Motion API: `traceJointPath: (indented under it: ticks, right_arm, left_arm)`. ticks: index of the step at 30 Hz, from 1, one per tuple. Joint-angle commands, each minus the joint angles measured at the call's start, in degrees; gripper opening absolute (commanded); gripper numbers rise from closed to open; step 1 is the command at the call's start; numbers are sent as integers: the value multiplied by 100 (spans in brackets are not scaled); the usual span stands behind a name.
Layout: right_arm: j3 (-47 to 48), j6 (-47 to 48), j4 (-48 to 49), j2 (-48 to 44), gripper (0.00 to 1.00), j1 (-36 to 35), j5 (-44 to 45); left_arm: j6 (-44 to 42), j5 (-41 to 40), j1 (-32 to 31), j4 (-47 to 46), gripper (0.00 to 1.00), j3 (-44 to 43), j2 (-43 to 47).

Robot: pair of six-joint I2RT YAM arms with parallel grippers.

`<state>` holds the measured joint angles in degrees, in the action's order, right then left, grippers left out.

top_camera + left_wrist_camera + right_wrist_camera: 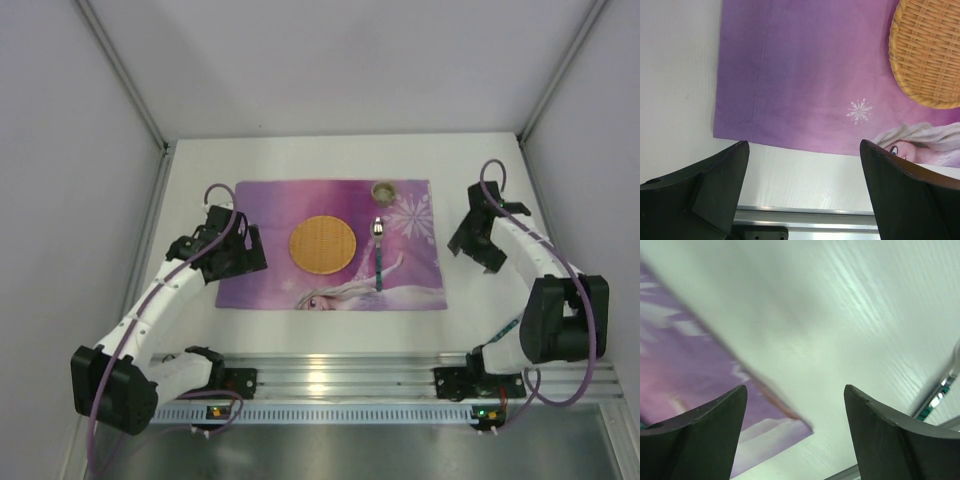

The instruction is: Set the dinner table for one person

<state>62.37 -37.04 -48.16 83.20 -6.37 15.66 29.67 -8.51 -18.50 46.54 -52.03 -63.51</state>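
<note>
Top external: left gripper [250, 250] and right gripper [466, 243] flank the placemat [270, 205], jaws spread, empty; setting isn't done, I'd fetch the teal-handled utensil at the lower right.

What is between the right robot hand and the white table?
Nothing visible. The right gripper, jaws open, hangs over bare dinner table; a corner of the purple placemat and a teal-handled utensil lie beside it.

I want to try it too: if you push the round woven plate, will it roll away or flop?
Probably neither: the round woven plate lies flat on the purple placemat, so it should slide. Its basket weave looks stiff and light.
</note>
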Motion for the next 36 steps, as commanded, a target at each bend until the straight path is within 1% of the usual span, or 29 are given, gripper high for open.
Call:
traceJointPath:
  ticks: [1,2,4,7,8,11,12,13,14,21,25,27,29,32,33,35,36]
  right_arm:
    - [-881,-471,-448,-145,78,478,121]
    - [-997,-462,-466,-250,78,775,148]
    - [-1217,-454,-527,-356,77,988,305]
    - [-1411,-375,-633,-594,77,1602,543]
    - [-1455,-296,-624,-681,76,2048,552]
    - [-1579,-147,-493,-753,75,2840,210]
    - [-1570,-111,-484,-735,75,3035,61]
    - [-1587,-76,-458,-717,74,3202,-279]
    - [-1587,-41,-414,-674,74,3412,-326]
    - [-1737,-23,-334,-638,74,3766,-221]
    - [-1990,-146,-203,-533,73,3915,-379]
    - [-2202,-225,60,-401,71,4073,-695]
    - [-2501,-260,410,-235,69,4170,-889]
    - [-2458,-243,526,-102,60,4153,-670]
    - [-2431,-217,571,-111,51,4170,-626]
    - [-2326,-103,580,3,42,4197,-503]
    - [-2300,-50,589,47,32,4197,-442]
  left_arm:
    - [-49,86,-22,-102,97,-35,-74]
    - [-58,113,-31,-93,97,-35,-83]
    - [-75,148,-31,-84,97,-44,-92]
    - [-84,174,-31,-93,97,-35,-74]
    - [-93,192,-31,-84,97,-35,-83]
    - [-111,227,-39,-84,97,-35,-127]
    - [-111,236,-39,-84,96,-35,-144]
    - [-111,245,-39,-93,96,-44,-171]
    - [-111,254,-39,-93,96,-44,-180]
    - [-119,262,-48,-75,96,-53,-215]
    - [-119,254,-48,-75,96,-53,-267]
    - [-111,245,-48,-40,96,-70,-276]
    - [-102,236,-57,-49,96,-62,-259]
    - [-102,201,-57,-40,96,-62,-241]
    - [-102,201,-57,-31,96,-70,-233]
    - [-93,175,-66,-31,97,-70,-206]
    - [-84,166,-66,-31,98,-70,-206]
